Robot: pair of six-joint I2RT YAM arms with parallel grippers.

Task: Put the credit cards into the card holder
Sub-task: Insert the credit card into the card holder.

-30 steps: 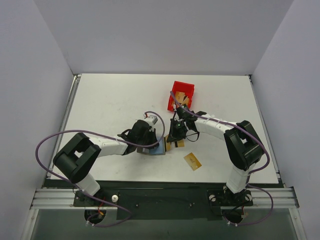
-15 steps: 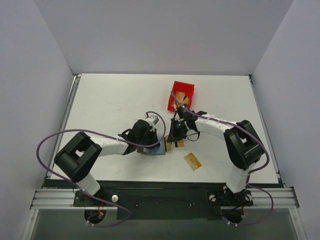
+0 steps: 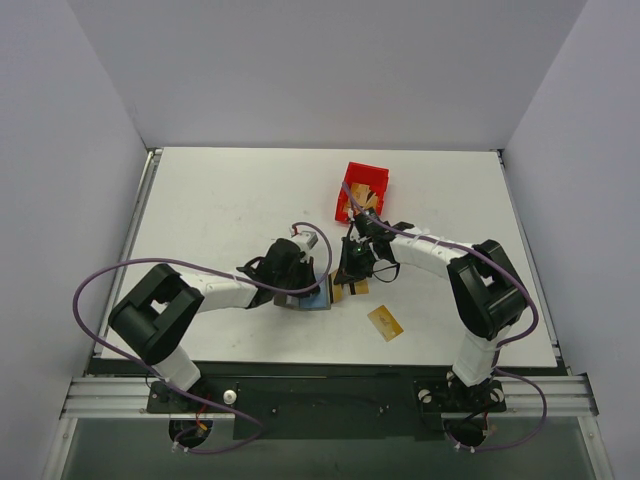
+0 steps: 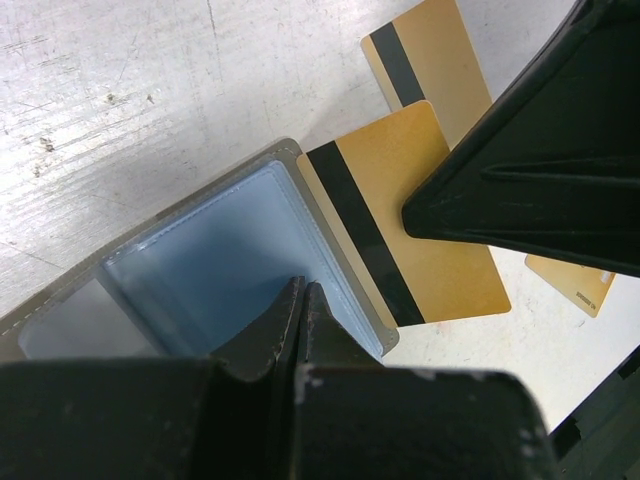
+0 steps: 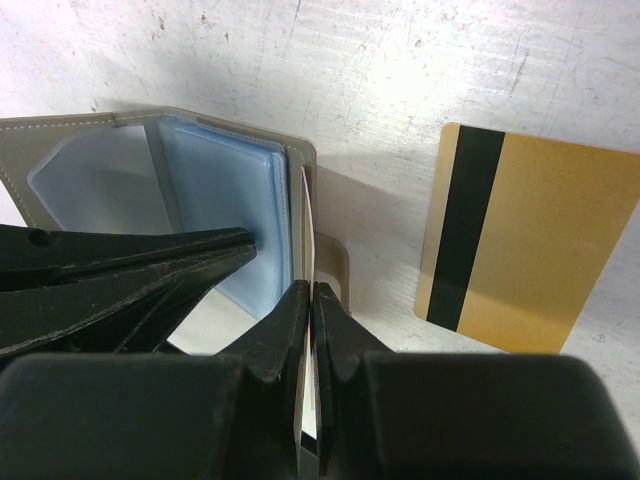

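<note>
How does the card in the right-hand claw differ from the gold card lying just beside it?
The held card is pinched in the right gripper; the loose card lies flat on the table, gripped by nothing. The held card reaches the edge of the open card holder; the loose card lies clear of it. Both are gold with a black stripe.

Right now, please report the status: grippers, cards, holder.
Left gripper shut, tips on the open card holder. Right gripper shut on first card, edge at the holder's rim. Second card and third card loose on table. Nothing seen in the way.
</note>
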